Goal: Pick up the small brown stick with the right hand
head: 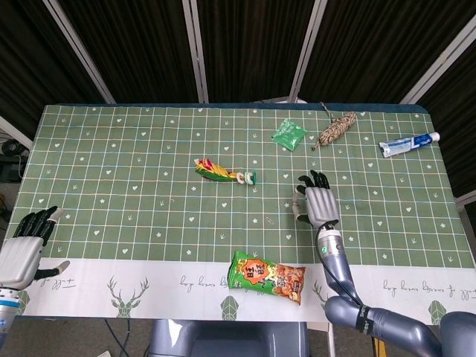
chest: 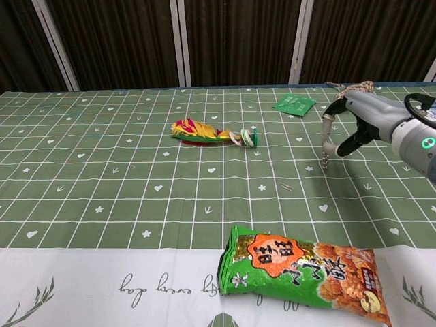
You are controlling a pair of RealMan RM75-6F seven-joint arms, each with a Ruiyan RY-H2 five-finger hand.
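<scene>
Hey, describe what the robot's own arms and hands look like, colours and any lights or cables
Both hands are silver-grey shells with black fingers. The right hand sits on a rounded grey arm with a small green light at the wrist and a black cable looped beside it. The left hand shows a pale thumb and a blue wrist band.
</scene>
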